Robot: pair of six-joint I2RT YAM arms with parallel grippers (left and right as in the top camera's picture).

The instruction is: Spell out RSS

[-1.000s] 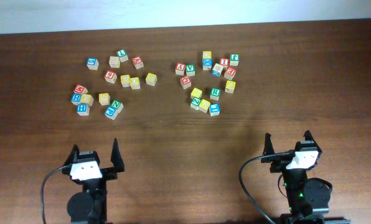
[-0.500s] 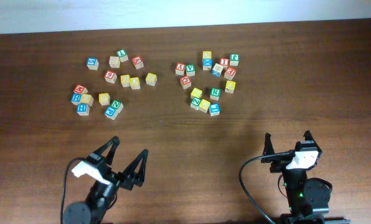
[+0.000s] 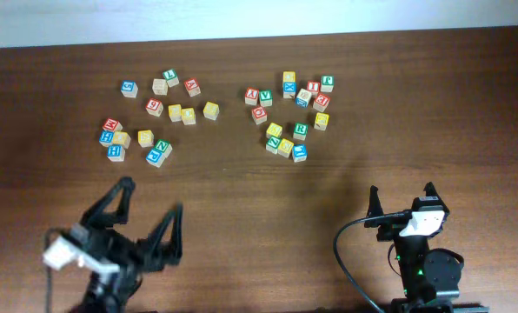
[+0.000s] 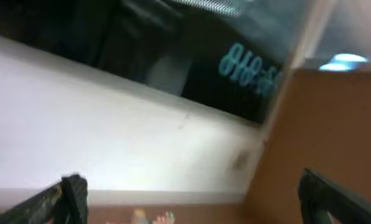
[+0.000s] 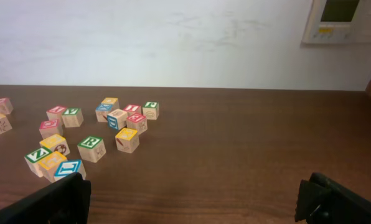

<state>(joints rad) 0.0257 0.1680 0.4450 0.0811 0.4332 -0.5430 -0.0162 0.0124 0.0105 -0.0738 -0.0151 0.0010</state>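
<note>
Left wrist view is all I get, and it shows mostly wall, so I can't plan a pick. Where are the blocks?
Observer: Overhead shows two clusters on the table. The left cluster lies ahead of the left gripper, apart from it.
Operator: Is that gripper holding anything?
Observer: No, its jaws stand open and empty.
Operator: Any R in sight?
Observer: A green R block sits in the right cluster, on the side of the right gripper, which is also open.
</note>
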